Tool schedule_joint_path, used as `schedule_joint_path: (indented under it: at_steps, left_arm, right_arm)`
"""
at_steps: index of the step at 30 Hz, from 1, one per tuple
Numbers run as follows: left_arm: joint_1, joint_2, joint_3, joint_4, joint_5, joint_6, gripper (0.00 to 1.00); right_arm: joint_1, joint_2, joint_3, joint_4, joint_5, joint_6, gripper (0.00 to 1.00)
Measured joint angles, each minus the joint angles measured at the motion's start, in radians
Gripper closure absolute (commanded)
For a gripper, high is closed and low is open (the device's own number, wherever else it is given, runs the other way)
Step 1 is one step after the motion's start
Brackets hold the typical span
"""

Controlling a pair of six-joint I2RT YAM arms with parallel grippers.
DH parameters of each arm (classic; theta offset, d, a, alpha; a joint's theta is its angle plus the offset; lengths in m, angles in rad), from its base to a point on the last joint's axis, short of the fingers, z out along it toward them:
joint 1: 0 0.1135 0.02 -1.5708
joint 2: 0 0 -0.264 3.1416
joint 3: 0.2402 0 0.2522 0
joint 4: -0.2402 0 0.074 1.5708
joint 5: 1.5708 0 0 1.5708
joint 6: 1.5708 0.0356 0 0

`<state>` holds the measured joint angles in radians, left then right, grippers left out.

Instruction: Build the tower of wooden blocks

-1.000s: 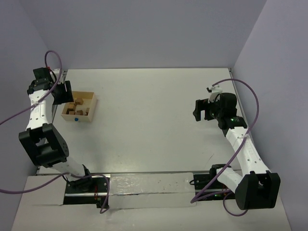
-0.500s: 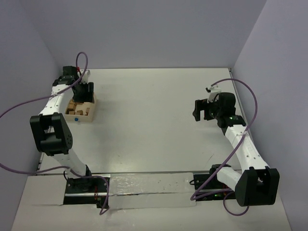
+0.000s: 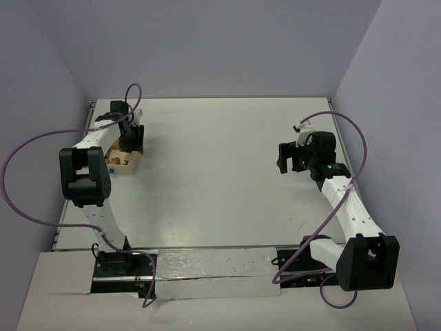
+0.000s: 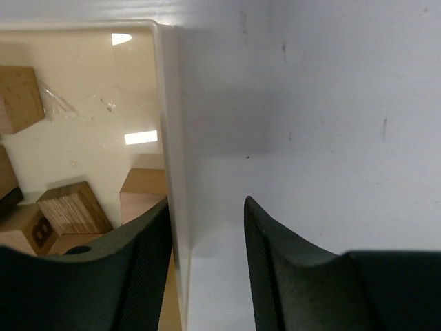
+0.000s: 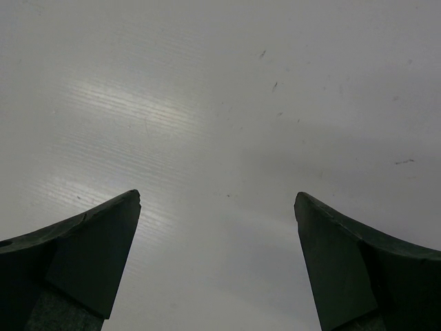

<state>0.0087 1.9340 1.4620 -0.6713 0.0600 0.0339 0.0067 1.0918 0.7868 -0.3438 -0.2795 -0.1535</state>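
Note:
Several small wooden blocks [image 3: 118, 157] lie loose in a shallow pale tray [image 3: 124, 167] at the far left; no tower stands. The left wrist view shows tan blocks [image 4: 72, 207] on the tray floor. My left gripper [image 3: 132, 138] straddles the tray's right wall [image 4: 169, 138]: one finger is inside the tray beside a block [image 4: 141, 189], the other outside over the table. Between its tips [image 4: 207, 203] a gap still shows beside the wall, and it holds no block. My right gripper [image 3: 286, 158] hovers wide open over bare table at the right, nothing between its jaws [image 5: 217, 196].
The white table [image 3: 220, 172] is walled by lilac panels at the back and both sides. Purple cables loop off both arms. The tray sits close to the table's left edge.
My left arm has swung from the tray's left side across to its right wall, and its jaws have narrowed. The right arm has not moved.

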Motion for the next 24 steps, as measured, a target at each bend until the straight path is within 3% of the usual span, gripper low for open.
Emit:
schedule_joint_path:
  at_steps: [11, 17, 24]
  left_arm:
    - [-0.033, 0.095, 0.028, 0.039, -0.035, -0.021, 0.59]
    - [-0.032, 0.12, 0.046, 0.035, -0.048, -0.05, 0.99]
    - [-0.046, 0.101, 0.053, 0.026, 0.014, -0.047, 1.0]
  right_arm:
    - [0.0, 0.004, 0.0, 0.0, 0.019, -0.013, 0.0]
    - [0.0, 0.004, 0.0, 0.0, 0.028, -0.02, 0.0]
    - [0.0, 0.004, 0.0, 0.0, 0.029, -0.021, 0.0]
